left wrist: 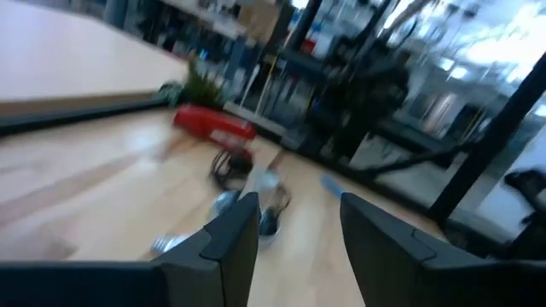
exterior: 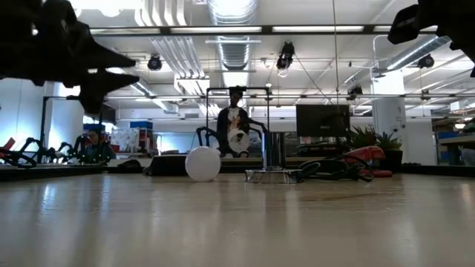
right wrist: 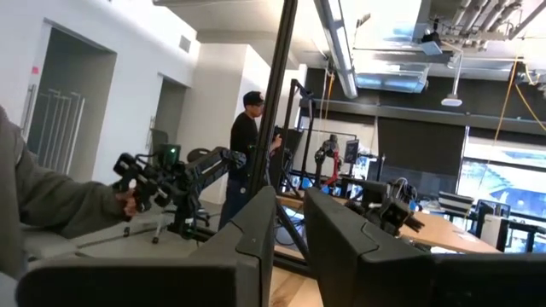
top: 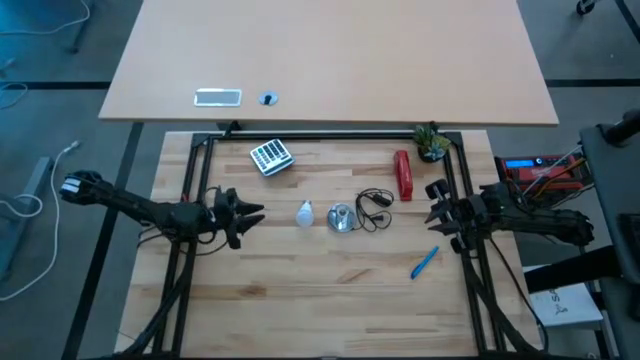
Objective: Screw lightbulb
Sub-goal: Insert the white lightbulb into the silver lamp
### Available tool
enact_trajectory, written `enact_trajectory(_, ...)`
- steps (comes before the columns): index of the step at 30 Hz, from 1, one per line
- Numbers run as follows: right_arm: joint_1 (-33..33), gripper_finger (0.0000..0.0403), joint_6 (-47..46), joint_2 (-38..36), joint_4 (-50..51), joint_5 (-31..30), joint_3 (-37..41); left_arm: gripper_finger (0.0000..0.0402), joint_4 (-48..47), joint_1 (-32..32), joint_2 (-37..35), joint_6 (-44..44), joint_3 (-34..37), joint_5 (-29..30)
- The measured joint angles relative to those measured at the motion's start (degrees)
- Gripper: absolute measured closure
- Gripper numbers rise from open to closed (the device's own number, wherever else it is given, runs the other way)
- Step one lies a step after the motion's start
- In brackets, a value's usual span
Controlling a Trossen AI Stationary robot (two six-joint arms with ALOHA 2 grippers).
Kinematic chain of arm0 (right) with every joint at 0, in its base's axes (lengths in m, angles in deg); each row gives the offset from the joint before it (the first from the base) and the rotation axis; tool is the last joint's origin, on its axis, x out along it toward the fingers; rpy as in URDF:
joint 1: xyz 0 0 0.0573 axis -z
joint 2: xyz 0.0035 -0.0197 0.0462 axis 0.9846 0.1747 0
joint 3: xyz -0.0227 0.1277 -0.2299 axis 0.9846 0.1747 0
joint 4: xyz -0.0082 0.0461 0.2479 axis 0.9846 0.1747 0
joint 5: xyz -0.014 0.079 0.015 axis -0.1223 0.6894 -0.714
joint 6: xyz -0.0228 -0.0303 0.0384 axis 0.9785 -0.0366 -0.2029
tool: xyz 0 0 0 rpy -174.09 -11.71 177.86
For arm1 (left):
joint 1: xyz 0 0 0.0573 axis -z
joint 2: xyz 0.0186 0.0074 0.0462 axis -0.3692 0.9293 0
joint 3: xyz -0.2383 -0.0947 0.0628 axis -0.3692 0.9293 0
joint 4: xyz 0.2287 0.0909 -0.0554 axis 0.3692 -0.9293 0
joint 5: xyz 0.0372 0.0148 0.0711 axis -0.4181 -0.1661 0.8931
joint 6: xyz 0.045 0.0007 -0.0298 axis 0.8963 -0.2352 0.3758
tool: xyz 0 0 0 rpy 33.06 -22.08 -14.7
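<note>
Lightbulb (top: 305,213) lies on its side near the middle of the wooden table (top: 320,300), just beside the shiny round socket (top: 341,218) with its coiled black cord (top: 375,208), apart from it by a small gap. In the overhead view its long axis runs roughly toward and away from the back of the table, the narrow end seeming to point backward, though that is hard to make out. The left gripper (top: 254,213) is the nearer one: it hangs above the table close beside the bulb, pointing straight at it, fingers parted with nothing between them. The right gripper (top: 437,213) waits well apart on the far side of the socket, fingers nearly together (a thin slit shows in its own wrist view) and empty. So the coming reach probably falls to the left arm, and it turns on the bulb lying directly ahead of those fingers, crosswise to their approach. The table-level view shows what the overhead cannot: the bulb (exterior: 202,164) rests on the wood while both arms are held clear above it. The left wrist view shows the socket (left wrist: 264,217), the red stapler (left wrist: 214,127) and a blue pen (left wrist: 335,185) ahead, blurred, but the bulb itself cannot be picked out there.
</note>
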Motion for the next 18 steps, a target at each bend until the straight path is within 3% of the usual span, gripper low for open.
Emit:
enact_trajectory(11, -0.01, 0.0364, -0.81, 0.0, -0.7, -0.3, 0.02, 0.0242, 5.42, -0.02, 0.36, 0.03, 0.02, 0.19)
enact_trajectory(18, 0.02, 0.0352, -8.06, 4.01, 1.4, -6.62, 0.0, 0.0254, 7.64, -0.02, 1.39, 2.33, 0.06, 1.12)
